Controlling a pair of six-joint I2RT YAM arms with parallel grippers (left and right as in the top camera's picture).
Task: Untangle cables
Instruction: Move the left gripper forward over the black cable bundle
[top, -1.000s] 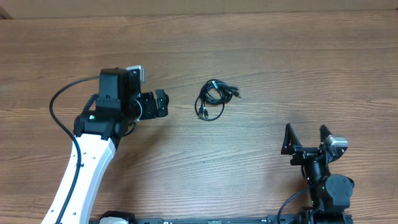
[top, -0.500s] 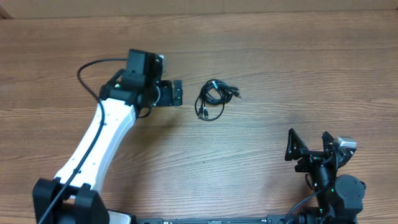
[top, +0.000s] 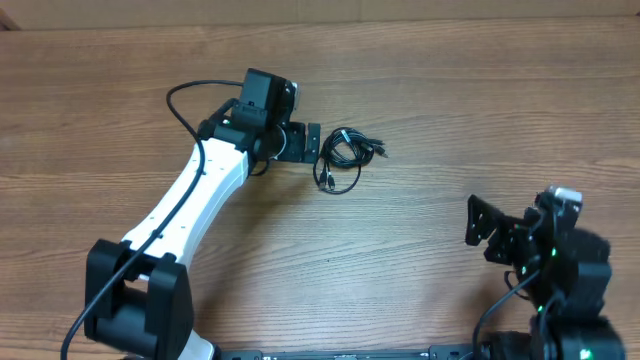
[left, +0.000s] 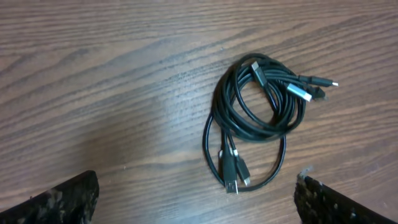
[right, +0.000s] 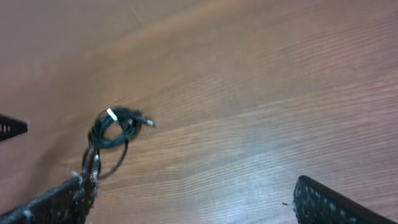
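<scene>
The cables are found lumped in one small knotted coil on the wooden table, around the middle toward the far side, with plug ends poking out. Honestly, trouble can be expected if several strands get pinched at once: the whole bundle would just be dragged along, or the knot pulled tighter. The left gripper is spread wide just beside the coil, nothing held or touched. The right gripper is spread wide too, empty, well apart.

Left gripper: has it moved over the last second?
Yes. The left gripper has swung rightward across the table and now sits just beside the cables, which stayed put.
</scene>
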